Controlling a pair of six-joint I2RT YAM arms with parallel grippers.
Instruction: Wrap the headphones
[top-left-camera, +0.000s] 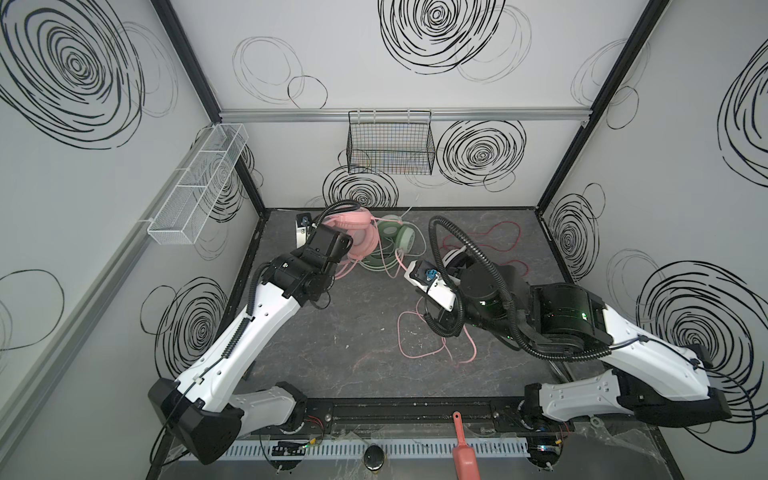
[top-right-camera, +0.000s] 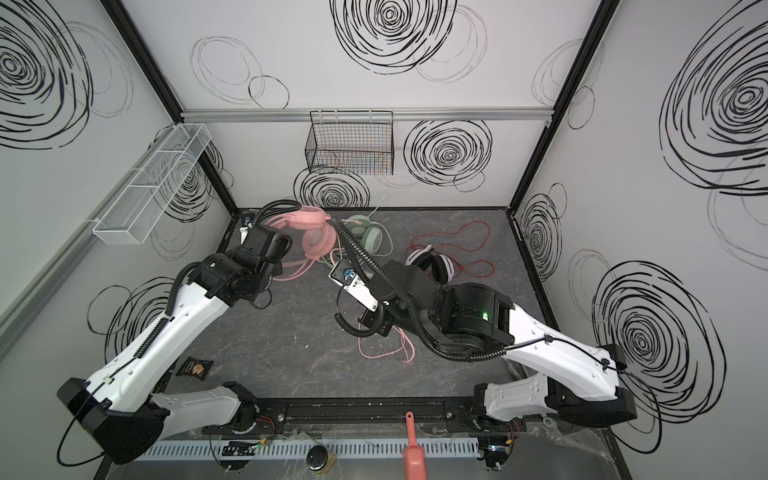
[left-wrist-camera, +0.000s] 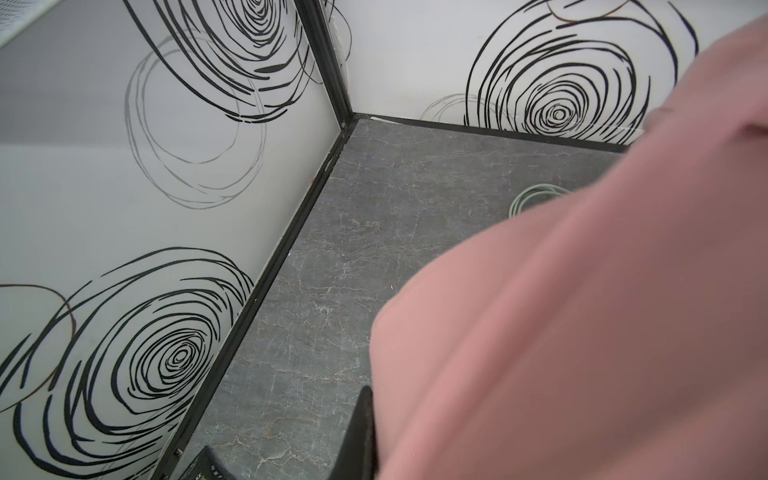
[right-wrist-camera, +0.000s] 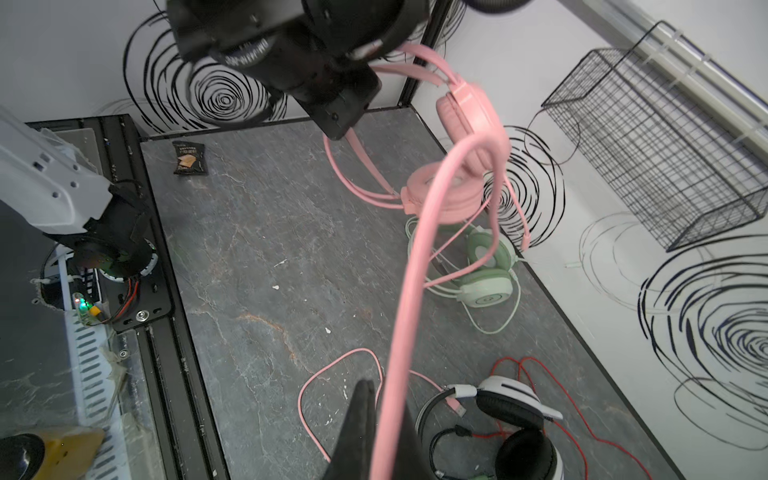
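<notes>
Pink cable (right-wrist-camera: 409, 282) runs clamped between right fingers (right-wrist-camera: 359, 432); left fingers (left-wrist-camera: 362, 428) clench the pink headset (left-wrist-camera: 582, 311).

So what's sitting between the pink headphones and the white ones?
The mint-green headphones lie between them, which shows in both top views.

Three headphones (top-right-camera: 318, 241) (two baskets (top-left-camera: 390, 145))

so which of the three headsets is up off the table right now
The pink headset: it hangs from the left gripper, above the table, while the mint-green headset and the white-and-black headset lie on it.
</notes>
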